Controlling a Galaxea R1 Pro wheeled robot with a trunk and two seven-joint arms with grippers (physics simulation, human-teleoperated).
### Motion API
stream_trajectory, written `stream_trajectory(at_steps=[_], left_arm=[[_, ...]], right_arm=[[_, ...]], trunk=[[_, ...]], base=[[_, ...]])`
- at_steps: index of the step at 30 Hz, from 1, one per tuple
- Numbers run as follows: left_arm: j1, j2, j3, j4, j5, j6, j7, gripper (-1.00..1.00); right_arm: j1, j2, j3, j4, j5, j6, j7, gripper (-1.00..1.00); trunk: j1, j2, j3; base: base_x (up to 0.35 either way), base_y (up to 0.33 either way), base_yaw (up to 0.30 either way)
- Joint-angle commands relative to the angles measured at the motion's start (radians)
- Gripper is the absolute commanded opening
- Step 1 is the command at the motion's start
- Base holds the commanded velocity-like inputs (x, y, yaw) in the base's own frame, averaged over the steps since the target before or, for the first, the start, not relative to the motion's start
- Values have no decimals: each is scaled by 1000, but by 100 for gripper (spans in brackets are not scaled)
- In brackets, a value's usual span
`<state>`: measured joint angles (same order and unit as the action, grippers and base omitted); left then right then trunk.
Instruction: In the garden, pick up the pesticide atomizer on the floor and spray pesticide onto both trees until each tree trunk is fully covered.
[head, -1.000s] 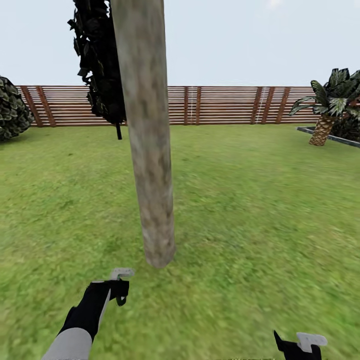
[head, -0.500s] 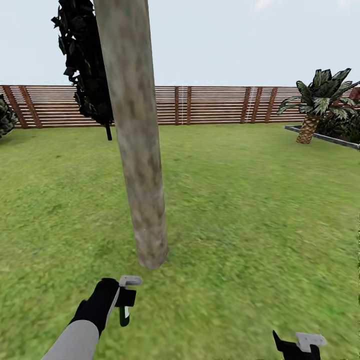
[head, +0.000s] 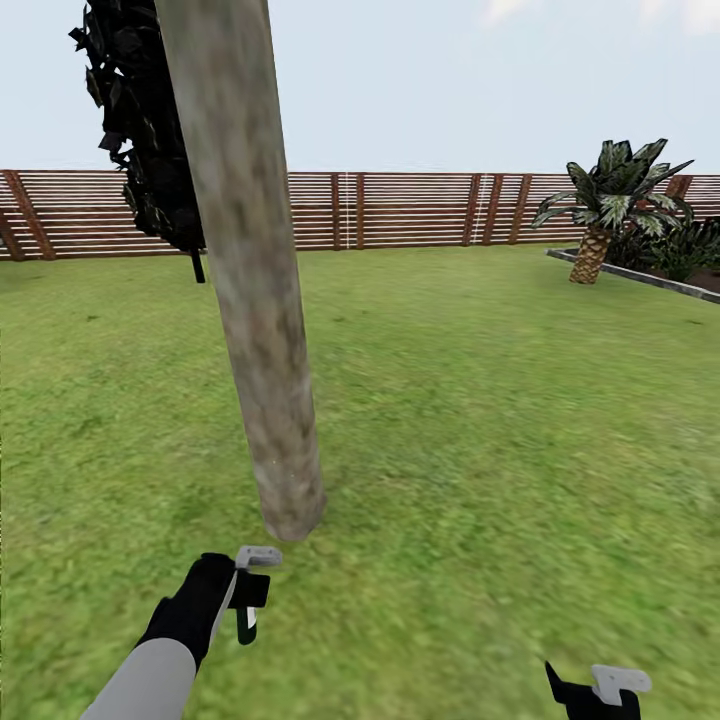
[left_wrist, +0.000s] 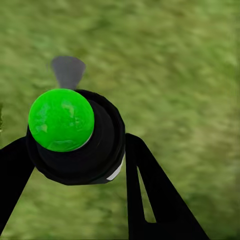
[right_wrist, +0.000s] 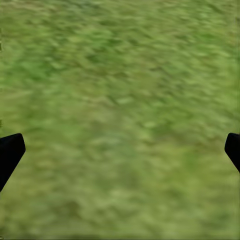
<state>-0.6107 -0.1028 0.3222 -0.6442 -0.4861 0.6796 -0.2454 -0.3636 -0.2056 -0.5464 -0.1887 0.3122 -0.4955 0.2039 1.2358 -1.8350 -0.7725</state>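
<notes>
Just short of the tree trunk (head: 250, 300), on its left, the left gripper (head: 243, 590) clenches the pesticide atomizer (left_wrist: 82, 142) over the lawn (head: 480, 400). Well right of the trunk, the right gripper (head: 598, 690) hangs with fingers spread, grasping nothing.

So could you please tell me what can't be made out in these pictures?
- Tree trunk: top cut off by the head view's upper edge.
- Pesticide atomizer: far side hidden behind its own body, left wrist view.
- Right gripper: cut off by the head view's bottom edge.
- Pesticide specks: none discernible on the bark.
</notes>
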Motion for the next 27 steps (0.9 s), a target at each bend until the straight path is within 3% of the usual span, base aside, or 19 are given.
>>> stream_trajectory(at_steps=[1,9,21,27], left_arm=[[0,0,0,0,0,0,0,-100],[0,-1,0,0,0,0,-1,-100],[-10,-24,5,-3,4,-1,-3,-100],[-51,-35,5,-3,3,1,-9,-100]], right_arm=[[0,0,0,0,0,0,0,100],[0,0,0,0,1,0,0,100],[0,0,0,0,1,0,0,100],[0,0,0,0,1,0,0,100]], trunk=[[0,0,0],[0,0,0],[0,0,0],[0,0,0]], base=[[0,206,0],[0,253,0],[0,12,0],[0,0,-51]])
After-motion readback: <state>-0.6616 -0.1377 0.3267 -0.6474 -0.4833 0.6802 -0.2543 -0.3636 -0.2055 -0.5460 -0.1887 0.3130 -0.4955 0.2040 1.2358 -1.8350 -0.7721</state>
